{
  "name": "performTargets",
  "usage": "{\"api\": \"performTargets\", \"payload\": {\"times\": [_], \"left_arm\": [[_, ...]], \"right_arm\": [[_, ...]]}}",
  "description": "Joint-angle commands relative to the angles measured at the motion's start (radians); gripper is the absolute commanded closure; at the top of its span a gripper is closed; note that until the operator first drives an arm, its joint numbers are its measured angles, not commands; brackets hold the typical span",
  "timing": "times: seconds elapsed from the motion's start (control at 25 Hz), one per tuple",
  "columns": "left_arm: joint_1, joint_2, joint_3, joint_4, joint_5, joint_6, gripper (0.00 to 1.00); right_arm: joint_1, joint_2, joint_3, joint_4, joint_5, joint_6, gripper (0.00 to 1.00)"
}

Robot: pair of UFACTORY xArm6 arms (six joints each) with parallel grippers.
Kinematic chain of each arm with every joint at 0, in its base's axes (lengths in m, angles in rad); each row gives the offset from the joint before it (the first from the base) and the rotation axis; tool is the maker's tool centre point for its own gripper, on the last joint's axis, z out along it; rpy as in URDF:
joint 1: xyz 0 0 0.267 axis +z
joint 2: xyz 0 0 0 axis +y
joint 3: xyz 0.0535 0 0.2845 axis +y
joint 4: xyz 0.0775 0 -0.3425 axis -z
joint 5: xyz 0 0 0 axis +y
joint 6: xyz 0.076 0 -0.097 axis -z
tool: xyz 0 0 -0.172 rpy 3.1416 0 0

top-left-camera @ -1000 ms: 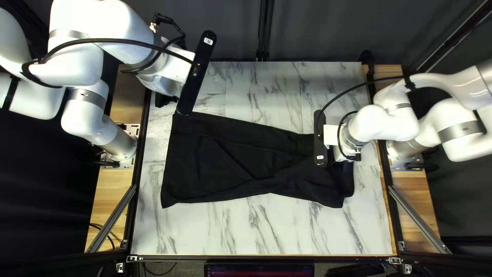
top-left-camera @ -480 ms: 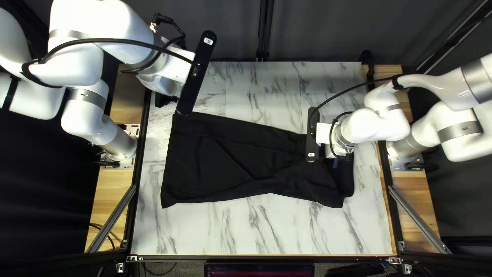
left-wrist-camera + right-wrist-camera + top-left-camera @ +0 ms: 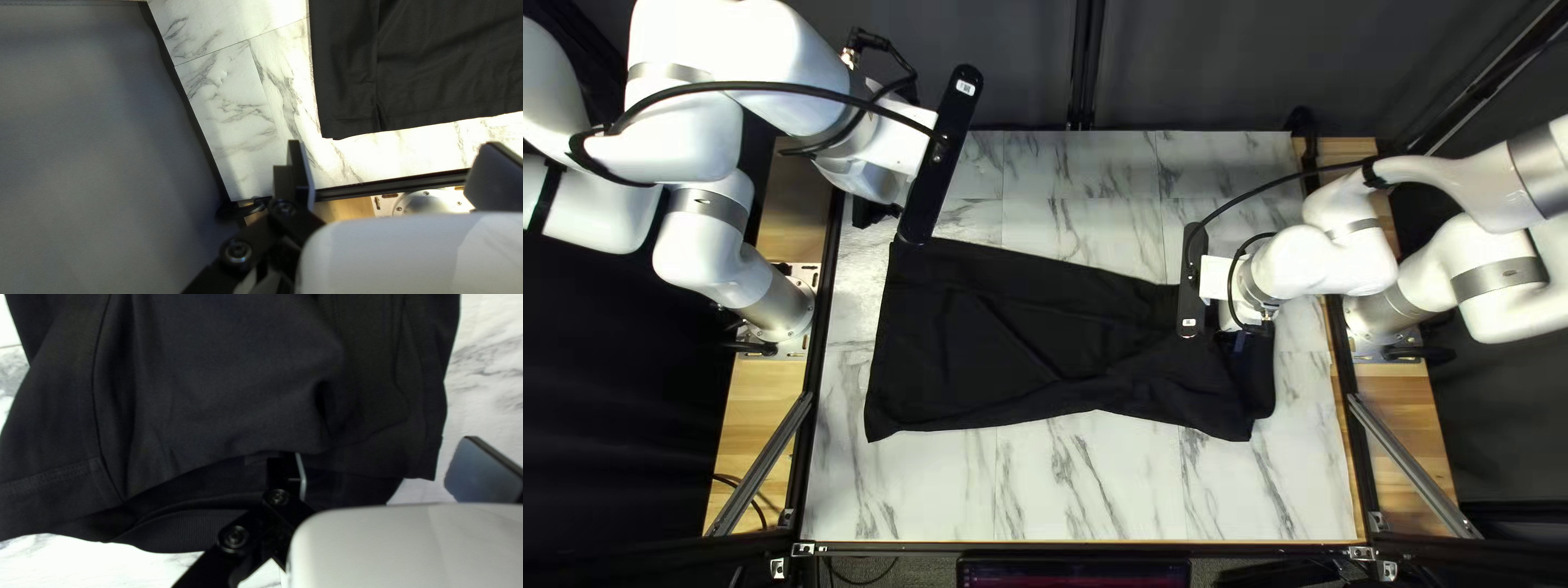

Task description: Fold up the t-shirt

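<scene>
Where the black t-shirt (image 3: 991,338) bunches into soft folds on the marbled worktop (image 3: 1089,495), the right gripper (image 3: 1236,340) holds its jaws parted; near the t-shirt's flatter, squared end, the left gripper (image 3: 870,209) has jaws agape.

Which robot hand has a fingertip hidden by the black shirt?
The right gripper: the shirt hides one of its fingertips. The left gripper shows both, clear of the cloth.

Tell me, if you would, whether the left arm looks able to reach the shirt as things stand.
Probably yes: its open end effector hangs near the shirt, nothing visible blocks it, and the right end effector is at the other end.
</scene>
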Motion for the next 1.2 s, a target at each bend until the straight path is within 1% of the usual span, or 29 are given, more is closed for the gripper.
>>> {"api": "performTargets", "payload": {"times": [0.04,0.2,0.24,0.28,0.44,0.48,0.64,0.8,1.0,1.2], "left_arm": [[0.000,0.000,0.000,0.000,0.000,0.000,0.00],[0.000,0.000,0.000,0.000,0.000,0.000,0.00],[0.000,0.000,0.000,0.000,0.000,0.000,0.00],[0.000,0.000,0.000,0.000,0.000,0.000,0.00],[0.000,0.000,0.000,0.000,0.000,0.000,0.00],[0.000,0.000,0.000,0.000,0.000,0.000,0.00],[0.000,0.000,0.000,0.000,0.000,0.000,0.00],[0.000,0.000,0.000,0.000,0.000,0.000,0.00],[0.000,0.000,0.000,0.000,0.000,0.000,0.00],[0.000,0.000,0.000,0.000,0.000,0.000,0.00]], "right_arm": [[0.084,0.043,-0.058,-0.035,-0.003,0.091,0.00],[0.166,0.107,-0.113,-0.068,-0.006,0.184,0.00],[0.203,0.136,-0.134,-0.079,-0.009,0.226,0.00],[0.222,0.154,-0.145,-0.085,-0.013,0.246,0.00],[0.271,0.217,-0.177,-0.092,-0.030,0.288,0.00],[0.275,0.215,-0.174,-0.088,-0.027,0.288,0.00],[0.269,0.161,-0.138,-0.067,0.005,0.270,0.00],[0.261,0.123,-0.122,-0.052,0.034,0.250,0.00],[0.250,0.054,-0.113,-0.028,0.111,0.212,0.00],[0.252,-0.030,-0.047,-0.011,0.147,0.217,0.00]]}}
